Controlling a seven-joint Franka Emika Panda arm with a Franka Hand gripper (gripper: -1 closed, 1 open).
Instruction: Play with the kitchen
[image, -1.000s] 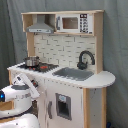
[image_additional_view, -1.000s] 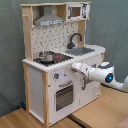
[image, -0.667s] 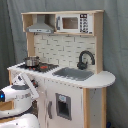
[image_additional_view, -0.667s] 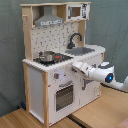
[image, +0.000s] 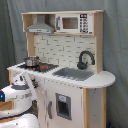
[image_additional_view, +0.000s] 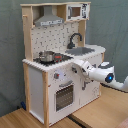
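The hand (image_additional_view: 75, 65) was up against the front edge of the kitchen (image_additional_view: 37, 82) worktop, just below the hob (image_additional_view: 52, 58); whether its fingers were wide or narrow could not be told, since the end was hidden against the panel. In the first exterior view the hand (image: 33, 83) was mostly covered by the white arm (image: 17, 95), which rose at the first exterior view's lower left. In the second exterior view the arm (image_additional_view: 102, 75) reached in from the second exterior view's right. The kitchen (image: 95, 105) stood on a wooden desk (image_additional_view: 20, 120) before a grey curtain (image_additional_view: 112, 22). A small metal pot (image_additional_view: 46, 55) sat on the hob, the grey sink (image_additional_view: 84, 50) beside it, with the black faucet (image_additional_view: 75, 39) behind. The oven door (image_additional_view: 64, 95) was closed. Hood (image_additional_view: 49, 20) and microwave (image_additional_view: 76, 11) sat up top.
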